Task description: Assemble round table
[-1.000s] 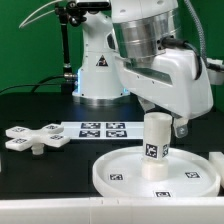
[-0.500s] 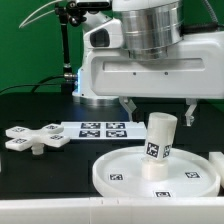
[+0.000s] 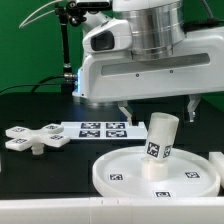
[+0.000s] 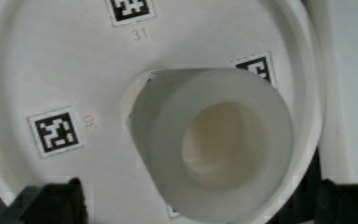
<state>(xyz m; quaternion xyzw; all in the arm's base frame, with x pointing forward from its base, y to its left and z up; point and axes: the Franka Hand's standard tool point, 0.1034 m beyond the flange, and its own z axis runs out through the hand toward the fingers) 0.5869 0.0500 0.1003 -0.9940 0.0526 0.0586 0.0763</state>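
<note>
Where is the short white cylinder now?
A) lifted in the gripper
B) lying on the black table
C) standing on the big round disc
C: the cylinder leg stands on the round disc, and the open gripper is not clasping it.

Free room either side of leg (image 3: 158, 140), standing on disc (image 3: 115, 173), cross piece (image 3: 35, 138) well apart

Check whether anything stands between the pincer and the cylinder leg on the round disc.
Nothing visible does. The pincer hangs open over the leg, which stands on the disc; the gap between them is bare. The cross-shaped piece lies apart, at the exterior view's left.
</note>
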